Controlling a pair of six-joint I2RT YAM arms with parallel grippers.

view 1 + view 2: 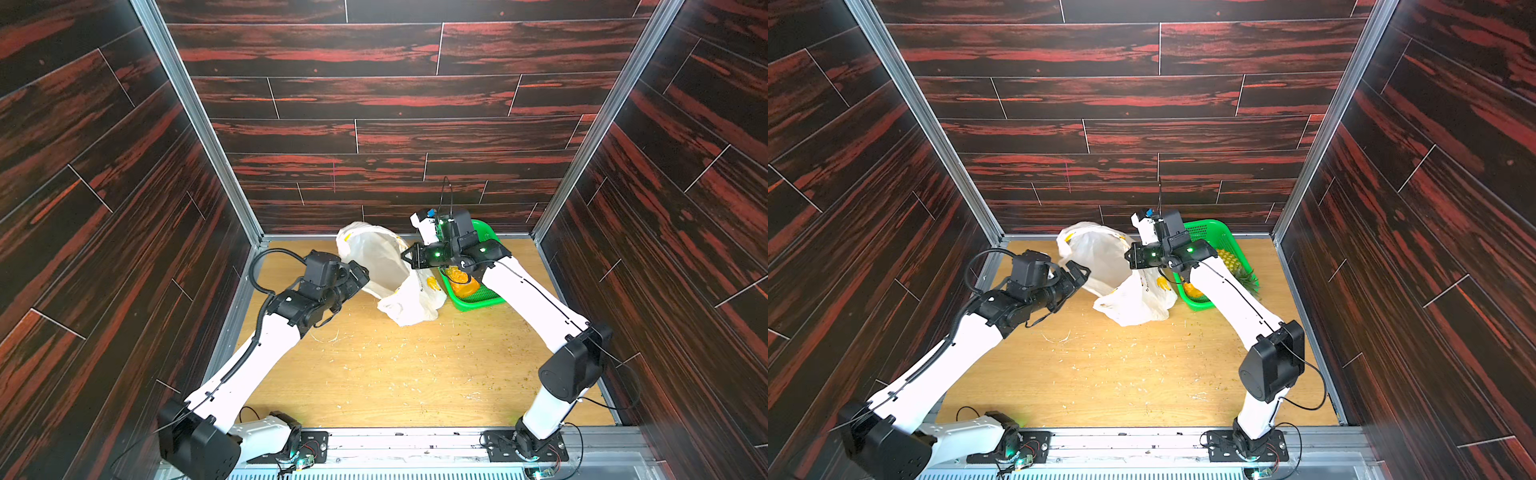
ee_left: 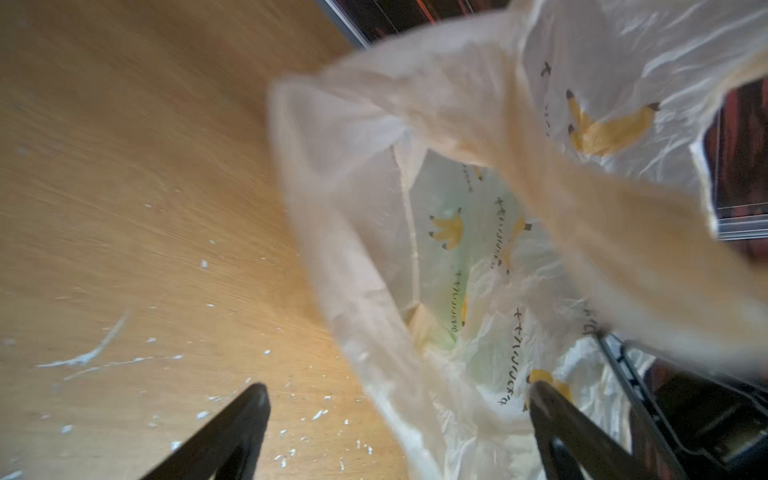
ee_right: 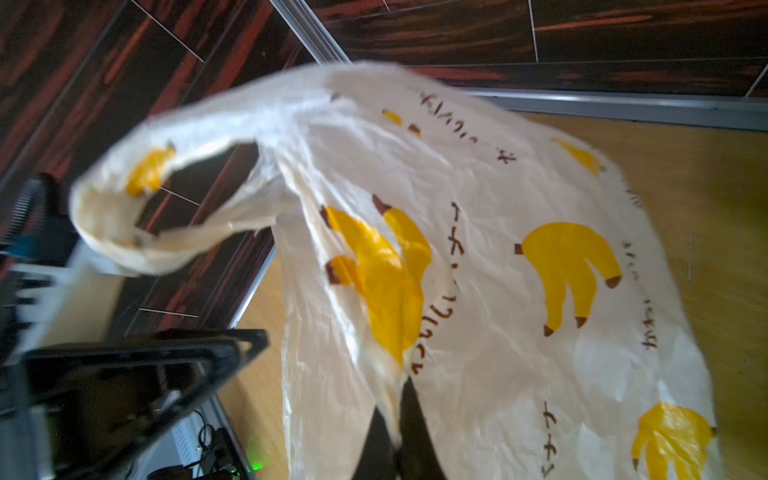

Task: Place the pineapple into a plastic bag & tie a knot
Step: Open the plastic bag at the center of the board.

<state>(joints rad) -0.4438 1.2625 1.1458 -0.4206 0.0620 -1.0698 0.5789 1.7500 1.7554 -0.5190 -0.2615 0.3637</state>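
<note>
Wooden table strewn with pale flecks; dark red-streaked walls. Bag at the far edge, mouth gaping, rim pinched in the closed right gripper. Pineapple lies in the basket just beside the bag, partly hidden by the right arm. Left gripper spread wide at the bag's mouth.

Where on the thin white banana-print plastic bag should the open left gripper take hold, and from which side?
The free rim of the thin white banana-print plastic bag, opposite the right gripper's pinch. Come from the left arm's side, one finger inside the mouth and one outside: the mouth gapes toward that arm, and the left gripper's open jaws straddle that edge.
</note>
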